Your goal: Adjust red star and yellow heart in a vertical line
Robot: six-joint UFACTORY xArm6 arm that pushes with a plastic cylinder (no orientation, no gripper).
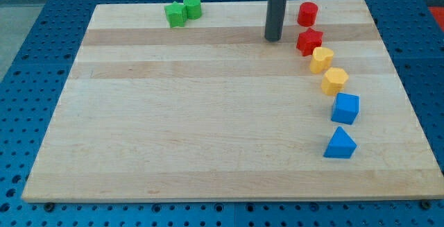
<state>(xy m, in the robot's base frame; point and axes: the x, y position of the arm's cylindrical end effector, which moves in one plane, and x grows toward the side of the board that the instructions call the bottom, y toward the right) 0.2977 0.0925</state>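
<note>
A red star-shaped block (309, 41) sits in the upper right of the frame on a pale wooden board (194, 123), and a yellow heart-shaped block (321, 59) lies just below it and slightly to the view's right, the two touching or nearly so. My tip (273, 39), the lower end of a straight dark rod with no jaws to open or close, rests on the board just left of the red star, apart from it. Above the star is a red cylinder (307, 13). Below the heart, curving down the right side, come a yellow hexagonal block (335, 80), a blue cube (345, 108) and a blue triangular block (339, 144). Two green blocks (182, 11) touch at upper left.
</note>
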